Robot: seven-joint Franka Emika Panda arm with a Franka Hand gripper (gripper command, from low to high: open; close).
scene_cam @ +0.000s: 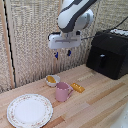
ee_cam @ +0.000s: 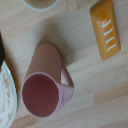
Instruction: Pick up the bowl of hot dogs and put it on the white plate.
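Observation:
In the exterior view my gripper (scene_cam: 62,54) hangs high above the wooden table, well above the objects, its two dark blue-tipped fingers apart and empty. The hot dog bowl (scene_cam: 52,80), small and white with yellow-orange hot dogs (scene_cam: 51,78) in it, stands behind the pink mug. The white plate (scene_cam: 29,110) with a faint floral rim lies at the front of the exterior view's left. In the wrist view only a sliver of the bowl (ee_cam: 41,4) and an edge of the plate (ee_cam: 6,95) show; a dark sliver of one finger shows at the left edge there.
A pink mug (scene_cam: 62,91) (ee_cam: 44,82) stands between the bowl and a loose elongated yellow-orange food piece (scene_cam: 77,87) (ee_cam: 106,29). A black appliance (scene_cam: 108,53) stands at the back of the exterior view's right. A woven screen backs the table.

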